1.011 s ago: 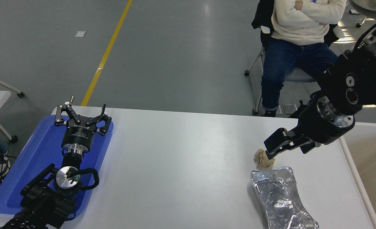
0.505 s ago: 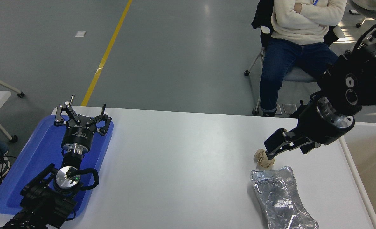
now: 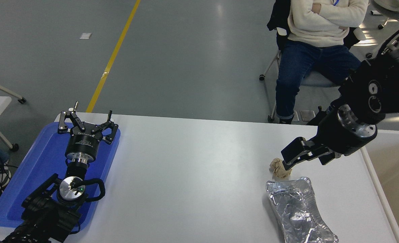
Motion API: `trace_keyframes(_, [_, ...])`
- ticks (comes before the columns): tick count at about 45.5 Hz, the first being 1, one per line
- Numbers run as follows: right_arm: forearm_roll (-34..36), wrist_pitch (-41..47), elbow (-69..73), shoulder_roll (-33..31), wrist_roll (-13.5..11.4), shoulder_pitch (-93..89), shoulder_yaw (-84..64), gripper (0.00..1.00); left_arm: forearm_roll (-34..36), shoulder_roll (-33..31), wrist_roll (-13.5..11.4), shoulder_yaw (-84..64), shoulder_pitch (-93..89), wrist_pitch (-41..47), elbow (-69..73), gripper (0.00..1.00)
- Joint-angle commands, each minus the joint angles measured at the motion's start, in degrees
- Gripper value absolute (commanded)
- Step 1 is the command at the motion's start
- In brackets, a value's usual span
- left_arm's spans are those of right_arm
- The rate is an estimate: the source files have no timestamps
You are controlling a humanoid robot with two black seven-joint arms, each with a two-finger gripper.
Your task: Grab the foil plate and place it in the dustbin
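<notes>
The foil plate (image 3: pixel 297 212), shiny, wrinkled and oblong, lies on the white table (image 3: pixel 192 175) near its front right corner. My right gripper (image 3: pixel 306 161) hangs just above and beyond the plate's far end, open and holding nothing, one fingertip (image 3: pixel 287 158) close over a tan paper ball (image 3: pixel 280 167). The dustbin (image 3: pixel 378 189) stands against the table's right side, showing its white rim and beige inside. My left gripper (image 3: pixel 86 123) is parked open over a blue tray at the far left.
The blue tray (image 3: pixel 34 168) covers the table's left end under the left arm. A person sits on a chair (image 3: pixel 314 79) beyond the table's far right edge, arms crossed. The paper ball lies right at the plate's far end.
The right arm's wrist has drifted a few pixels to the right; the gripper stays over the paper ball. The plate, the ball and the left arm have not moved.
</notes>
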Motion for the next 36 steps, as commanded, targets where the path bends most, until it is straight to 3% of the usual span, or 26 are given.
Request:
trace_keyframes(1, [-2.5,-1.2,-0.3,-6.1,-0.1,-3.6,-0.5,1.00,0.0,0.0,0.0,0.0,0.0,0.0,0.0,1.00])
trace_keyframes(10, [-10.9,-7.1,-3.3,-9.1,-0.1,-10.5,-2.3,1.00,0.0,0.0,-0.1,0.0,0.0,0.0,0.0,1.00])
trace_keyframes(36, [-15.1,-15.8,-21.3,-10.1,-0.1,-38.6,5.9,1.00,0.0,0.0,0.0,0.0,0.0,-0.1,0.0,1.00])
